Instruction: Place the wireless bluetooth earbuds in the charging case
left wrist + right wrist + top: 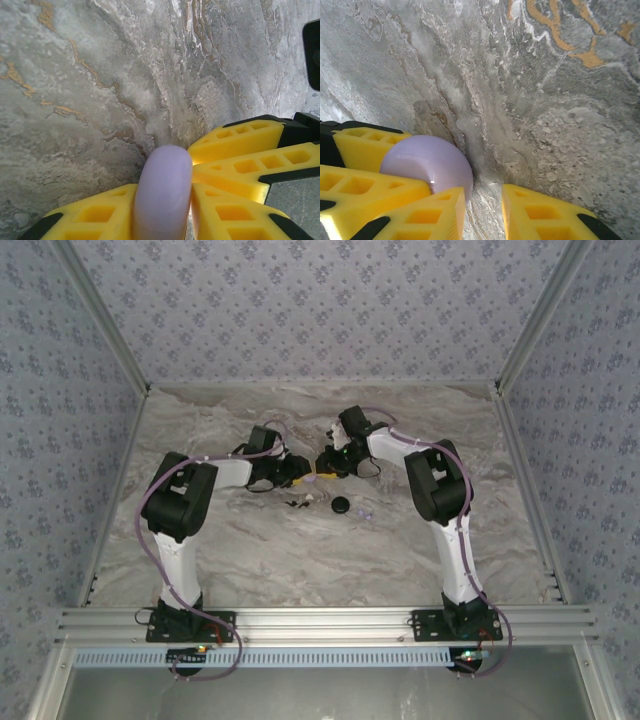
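The round lilac charging case stands on edge just above the marble table, and my left gripper is shut on it, one yellow finger on each flat side. In the top view both grippers meet at mid-table, the left gripper facing the right gripper. My right gripper has its fingers a little apart with bare table in the gap. The case sits just past its left fingertip. Pale, almost clear earbuds lie on the table to the right of a black disc.
A black round disc lies just in front of the grippers, with a few small dark and white bits to its left. The right gripper's yellow fingers crowd in beside the case. Patterned walls enclose the table.
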Controlling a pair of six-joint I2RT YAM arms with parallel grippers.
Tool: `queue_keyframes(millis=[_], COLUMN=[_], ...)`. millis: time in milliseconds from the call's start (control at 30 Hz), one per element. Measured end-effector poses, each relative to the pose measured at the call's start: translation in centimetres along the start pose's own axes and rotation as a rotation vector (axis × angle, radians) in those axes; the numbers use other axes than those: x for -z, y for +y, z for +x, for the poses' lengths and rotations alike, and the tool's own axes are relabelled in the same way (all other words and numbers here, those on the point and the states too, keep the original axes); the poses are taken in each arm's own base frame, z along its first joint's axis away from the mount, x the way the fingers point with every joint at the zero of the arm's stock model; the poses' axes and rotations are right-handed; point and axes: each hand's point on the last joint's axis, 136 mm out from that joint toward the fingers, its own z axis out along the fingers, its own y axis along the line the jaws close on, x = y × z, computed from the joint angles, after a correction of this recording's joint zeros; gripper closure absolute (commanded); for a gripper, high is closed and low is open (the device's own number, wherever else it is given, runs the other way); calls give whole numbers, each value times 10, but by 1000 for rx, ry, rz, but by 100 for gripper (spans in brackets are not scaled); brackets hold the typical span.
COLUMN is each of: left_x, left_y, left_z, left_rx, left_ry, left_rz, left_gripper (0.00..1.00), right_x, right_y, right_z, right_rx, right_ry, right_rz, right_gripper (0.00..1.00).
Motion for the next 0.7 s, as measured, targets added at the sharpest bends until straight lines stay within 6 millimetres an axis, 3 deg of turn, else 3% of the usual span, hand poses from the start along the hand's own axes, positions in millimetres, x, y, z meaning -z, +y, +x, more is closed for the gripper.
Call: queue_keyframes(millis=[700], left_x=[4], left_y=[5], left_z=[-1], left_rx=[-24], left_ry=[-14], left_rz=[-42], left_gripper=[66], right_x=[1], right_y=[-2], right_z=[-1], right_rx=[-10], right_ry=[-13], right_rz=[-21], right_gripper=[69])
